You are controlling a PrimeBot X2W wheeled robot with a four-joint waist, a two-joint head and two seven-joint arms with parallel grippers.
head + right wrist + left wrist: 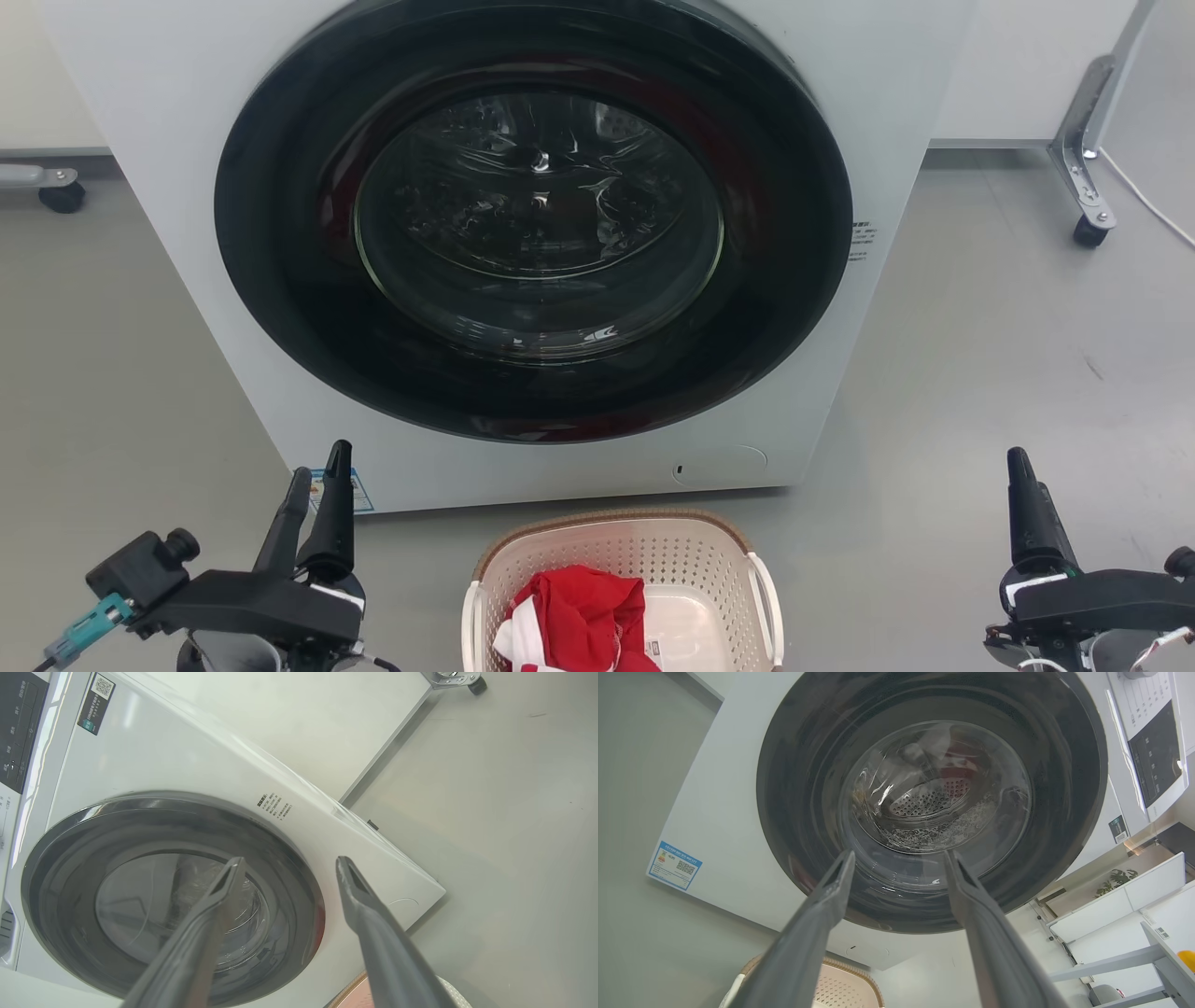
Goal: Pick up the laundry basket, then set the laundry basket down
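The laundry basket (644, 546) sits on the floor (980, 373) just in front of the washer (187, 140), between the left gripper (320, 464) and the right gripper (1019, 462), both spread and empty, the left nearer; its long axis probably runs left to right, along the washer's front.

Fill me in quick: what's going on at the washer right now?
Nothing is being handled yet. The laundry basket sits on the floor in front of the washer, whose round door is shut. A red and white garment lies in the basket. The left tool and the right tool hang open and empty, one on each side of the basket, neither touching its handles. The pickup has not started.
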